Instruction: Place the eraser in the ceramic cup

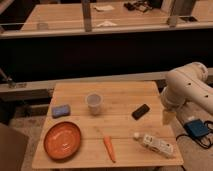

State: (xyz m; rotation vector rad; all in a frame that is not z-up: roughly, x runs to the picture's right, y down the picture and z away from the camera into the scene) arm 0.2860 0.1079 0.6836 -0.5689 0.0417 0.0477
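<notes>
Black eraser (140, 111) flat on wooden worktop (125, 90), right of upright pale ceramic cup (94, 103), gripper (168, 118) beside worktop's right edge, openness impossible to tell

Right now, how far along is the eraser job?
Nothing looks done: the eraser lies on the table, right of the cup and apart from it. In hand: the gripper hangs by the table's right edge, off the eraser. Left: grasp it, carry it, drop it in the cup.
</notes>
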